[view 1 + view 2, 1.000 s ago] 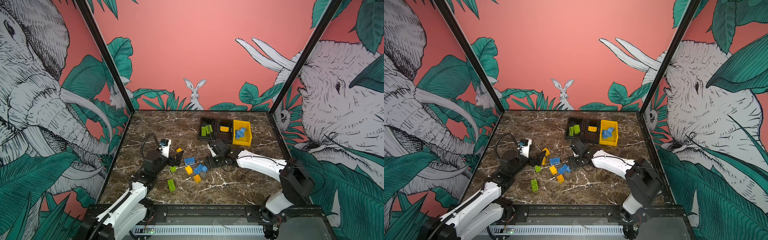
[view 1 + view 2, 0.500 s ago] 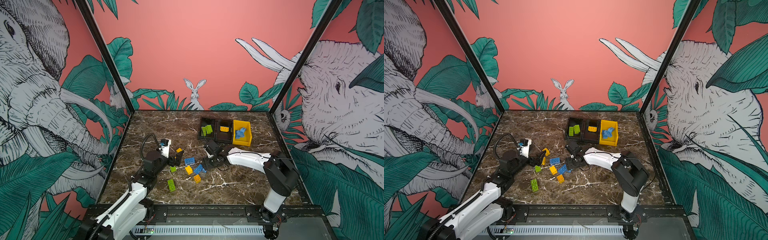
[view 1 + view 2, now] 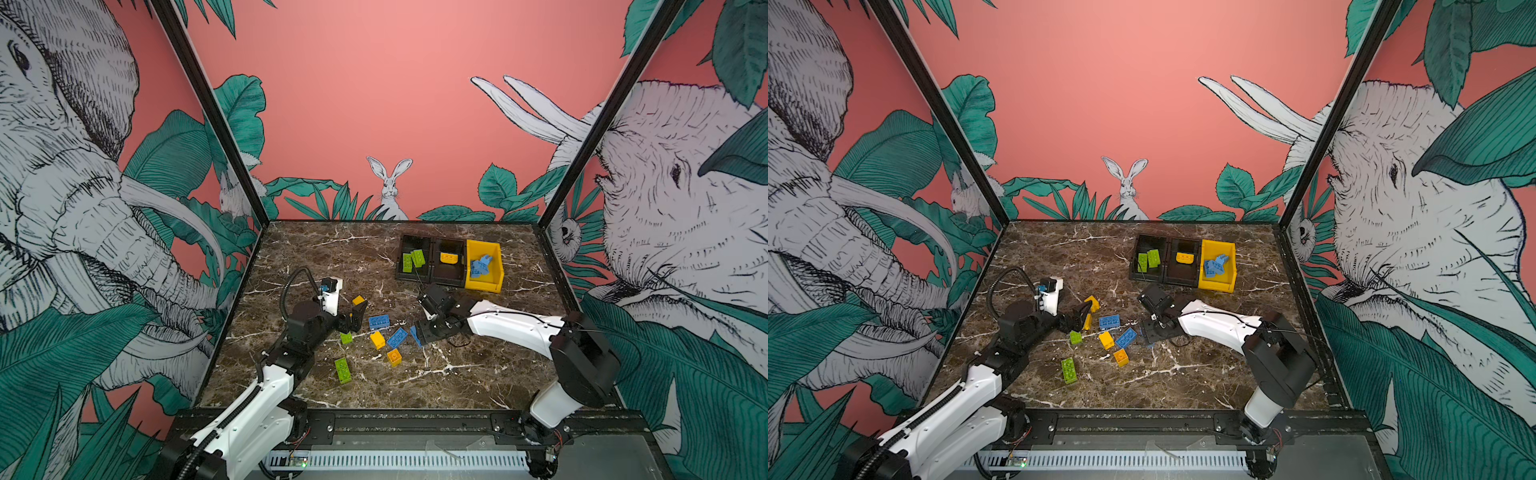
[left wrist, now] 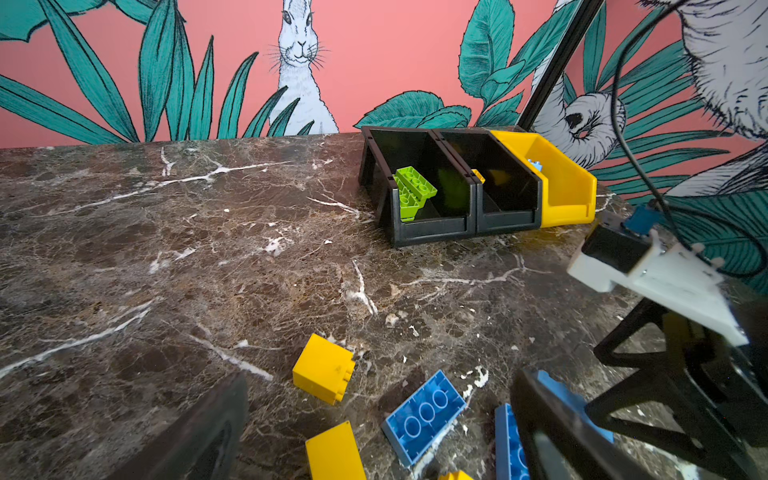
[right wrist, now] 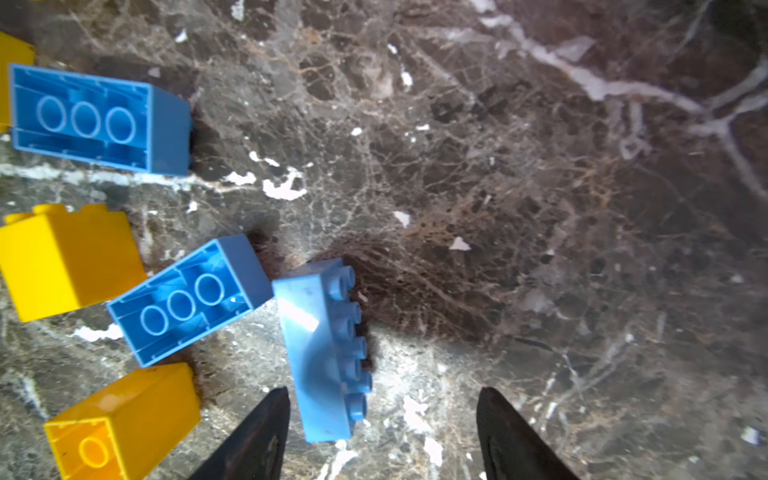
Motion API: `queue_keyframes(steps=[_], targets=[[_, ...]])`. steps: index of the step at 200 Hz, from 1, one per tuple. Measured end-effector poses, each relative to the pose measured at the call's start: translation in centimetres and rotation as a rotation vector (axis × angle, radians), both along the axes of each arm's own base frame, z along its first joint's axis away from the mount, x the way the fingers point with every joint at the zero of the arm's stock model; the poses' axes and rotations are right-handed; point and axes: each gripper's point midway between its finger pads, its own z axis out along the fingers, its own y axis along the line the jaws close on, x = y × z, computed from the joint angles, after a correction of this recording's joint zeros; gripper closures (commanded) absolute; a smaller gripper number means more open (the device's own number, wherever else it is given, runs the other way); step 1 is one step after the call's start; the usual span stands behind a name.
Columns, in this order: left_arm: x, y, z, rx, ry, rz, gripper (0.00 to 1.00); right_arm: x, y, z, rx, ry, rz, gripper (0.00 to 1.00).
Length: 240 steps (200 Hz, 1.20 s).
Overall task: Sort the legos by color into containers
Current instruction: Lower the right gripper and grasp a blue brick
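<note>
the right gripper (image 5: 380, 395) hangs partly open astride a blue brick (image 5: 320, 349) lying on its side on the table (image 5: 540, 208), not gripping it, the left gripper (image 4: 378, 378) gapes wide and empty over yellow bricks (image 4: 324, 368), and other bricks (image 3: 413, 262) sit sorted by colour in the bins (image 3: 432, 283).

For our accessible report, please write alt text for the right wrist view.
The open right gripper points down at a dark marble table, with a blue brick lying on its side between its black fingertips. Beside it lie two upturned blue bricks and some yellow bricks.
</note>
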Motion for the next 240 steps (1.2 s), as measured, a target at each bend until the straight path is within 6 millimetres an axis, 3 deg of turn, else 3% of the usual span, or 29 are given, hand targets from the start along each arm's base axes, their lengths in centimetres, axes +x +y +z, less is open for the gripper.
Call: queue_keyframes(steps=[54, 134, 172, 209, 240], targets=[[0.1, -0.1, -0.5, 0.006, 0.016, -0.001, 0.01, -0.2, 1.7, -0.8, -0.006, 0.008, 0.087, 0.39], [0.1, 0.0, -0.5, 0.007, 0.015, 0.0, 0.01, -0.3, 1.5, -3.2, -0.071, 0.038, 0.128, 0.61], [0.1, 0.0, -0.5, 0.007, 0.015, 0.0, 0.01, -0.2, 1.4, -3.4, -0.081, 0.035, 0.129, 0.73], [0.1, 0.0, -0.5, 0.007, 0.015, 0.0, 0.01, 0.5, -0.2, -2.8, -0.07, 0.011, 0.102, 0.84], [0.1, 0.0, -0.5, 0.013, 0.012, 0.004, 0.01, 2.7, -3.1, -0.2, -0.012, -0.031, 0.028, 0.89]])
